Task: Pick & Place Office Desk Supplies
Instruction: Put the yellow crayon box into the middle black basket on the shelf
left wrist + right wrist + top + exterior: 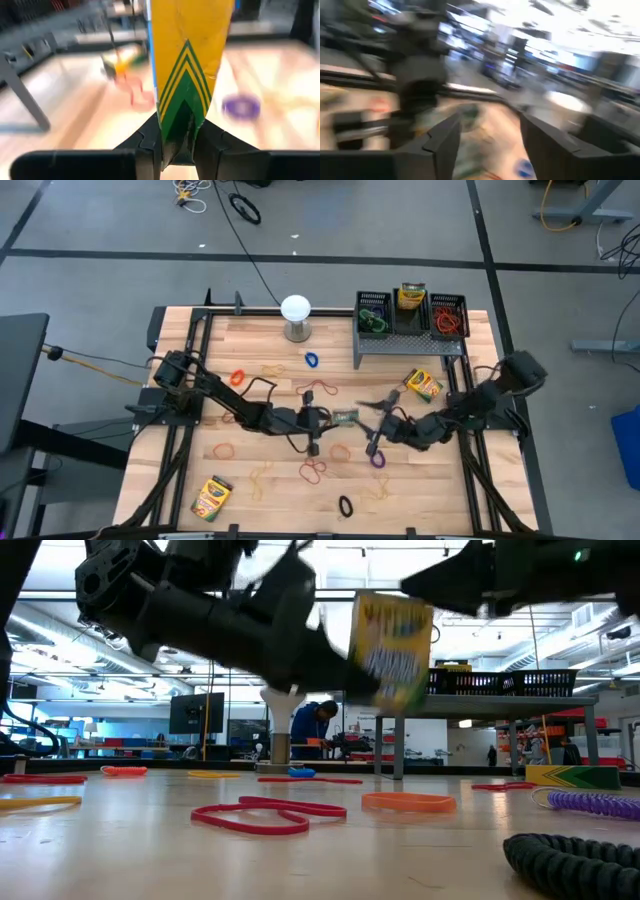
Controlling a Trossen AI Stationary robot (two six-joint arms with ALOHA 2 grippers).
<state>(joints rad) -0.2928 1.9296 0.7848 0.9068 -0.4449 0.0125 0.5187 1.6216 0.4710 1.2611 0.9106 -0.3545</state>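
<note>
A yellow-and-green crayon box [346, 417] hangs over the middle of the table, and my left gripper [325, 420] is shut on it. The low view shows the same box [392, 645] well above the tabletop. My right gripper [378, 425] stands open just to the box's right, with nothing between its fingers [445, 140]. Two more crayon boxes lie flat on the table, one at the right [424, 384] and one near the front left [211, 497]. Another box [411, 295] stands in the middle black mesh bin [411, 315]. My left gripper pinches the crayon box between its two fingers [150, 145] at the end with the green chevrons [182, 117]. The fingers come level from the table's left. The box sticks out past the fingertips toward the right arm, lifted clear of the table.
Three black mesh bins [373, 313] [448, 313] sit on a grey riser [410, 345] at the back right. A white globe [295, 310] stands at the back. Rubber bands lie scattered: blue [311, 360], red [314, 470], purple [378, 460], black [345, 506], orange [237, 377].
</note>
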